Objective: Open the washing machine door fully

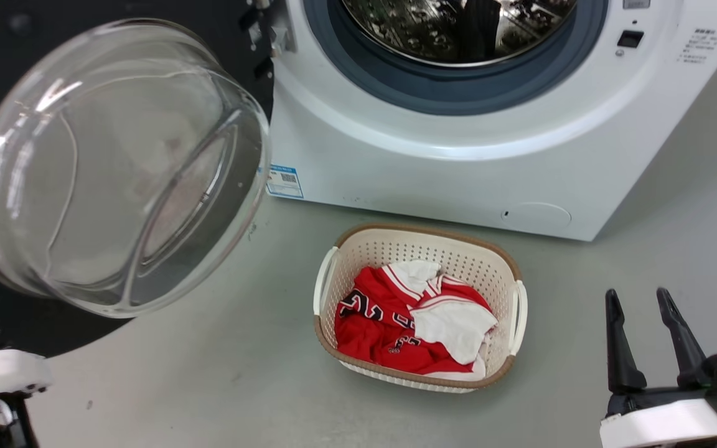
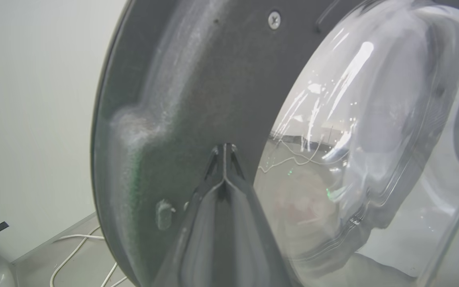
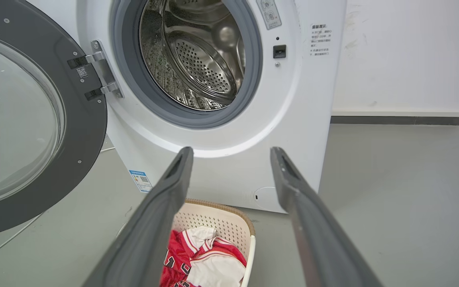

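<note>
In the left wrist view the left pincer [image 2: 224, 148] has its two dark fingers pressed flat together with nothing between them; the tips lie right at the dark inner ring of the washing machine door [image 2: 181, 99], just beside the edge of its glass bowl [image 2: 365, 119], though actual contact cannot be told; white cables [image 2: 74, 247] trail on the floor beyond the door's rim.

The right pincer [image 1: 637, 294] sits low at the robot's right, fingers spread wide and empty, well apart from the door; in the right wrist view the same pincer [image 3: 231, 153] frames the white front of the washing machine [image 3: 229, 167].

The door [image 1: 116, 168] stands swung out to the robot's left of the opening, inner face and bulging bowl turned toward the head camera; a metal hinge [image 3: 102, 71] ties its dark ring [image 3: 82, 131] to the left edge of the opening.

The machine [image 1: 427, 174] shows its steel drum [image 3: 197, 59] uncovered inside a grey seal [image 1: 458, 93]; a blue label [image 1: 284, 182] sits low on its front near the door, a round cap [image 1: 536, 216] low toward the other side.

On the grey floor [image 1: 209, 386] just before the machine stands a cream basket [image 1: 421, 231] with a brown rim; a red and white garment [image 1: 396, 317] lies crumpled in it.
</note>
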{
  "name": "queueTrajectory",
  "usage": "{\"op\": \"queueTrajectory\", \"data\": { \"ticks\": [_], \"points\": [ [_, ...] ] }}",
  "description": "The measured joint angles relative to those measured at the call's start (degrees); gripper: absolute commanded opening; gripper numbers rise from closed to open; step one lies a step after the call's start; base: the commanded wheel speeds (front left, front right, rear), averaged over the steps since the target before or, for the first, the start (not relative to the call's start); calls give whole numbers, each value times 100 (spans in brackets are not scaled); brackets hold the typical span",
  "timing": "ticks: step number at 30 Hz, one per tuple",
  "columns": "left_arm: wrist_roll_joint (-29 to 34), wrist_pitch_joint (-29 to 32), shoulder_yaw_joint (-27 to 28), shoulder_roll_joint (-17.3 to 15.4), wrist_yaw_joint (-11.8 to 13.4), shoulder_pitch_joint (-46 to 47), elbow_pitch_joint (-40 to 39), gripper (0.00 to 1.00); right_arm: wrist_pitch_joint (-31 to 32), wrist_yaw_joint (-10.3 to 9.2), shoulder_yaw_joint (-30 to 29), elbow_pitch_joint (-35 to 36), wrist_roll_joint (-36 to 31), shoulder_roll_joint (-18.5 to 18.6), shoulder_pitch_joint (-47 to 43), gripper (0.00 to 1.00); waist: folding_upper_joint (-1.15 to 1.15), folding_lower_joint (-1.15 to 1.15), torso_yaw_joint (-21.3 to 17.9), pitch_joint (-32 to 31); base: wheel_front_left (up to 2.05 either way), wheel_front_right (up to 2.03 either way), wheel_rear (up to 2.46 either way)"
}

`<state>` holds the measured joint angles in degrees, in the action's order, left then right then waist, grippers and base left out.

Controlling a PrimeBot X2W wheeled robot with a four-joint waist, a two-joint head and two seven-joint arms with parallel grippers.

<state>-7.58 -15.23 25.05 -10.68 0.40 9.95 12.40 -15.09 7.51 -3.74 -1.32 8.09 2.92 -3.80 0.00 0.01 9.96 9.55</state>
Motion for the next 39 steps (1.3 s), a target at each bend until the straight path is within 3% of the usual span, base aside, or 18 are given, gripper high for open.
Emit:
{"op": "queueTrajectory", "data": {
  "ticks": [9, 24, 32, 39],
  "points": [
    [25, -1, 635, -227, -192, 347, 528, 0, 0, 0, -22, 59, -63, -1, 148, 100, 0, 0, -169, 318, 0, 0, 0],
    [151, 0, 1080, -472, -347, 909, 1206, 0, 0, 0, -27, 79, -112, -1, 293, 100, 0, 0, -301, 531, 0, 0, 0],
    [321, 1, 1147, -360, -483, 726, 1056, 0, 0, 0, 3, 27, -51, -1, 285, 100, 0, -1, -357, 325, 0, 0, 0],
    [535, 1, 892, 54, -597, 236, 327, 0, 0, 0, -34, 23, -24, -1, 191, 100, 0, 0, -379, 5, 0, 0, 0]
  ]
}}
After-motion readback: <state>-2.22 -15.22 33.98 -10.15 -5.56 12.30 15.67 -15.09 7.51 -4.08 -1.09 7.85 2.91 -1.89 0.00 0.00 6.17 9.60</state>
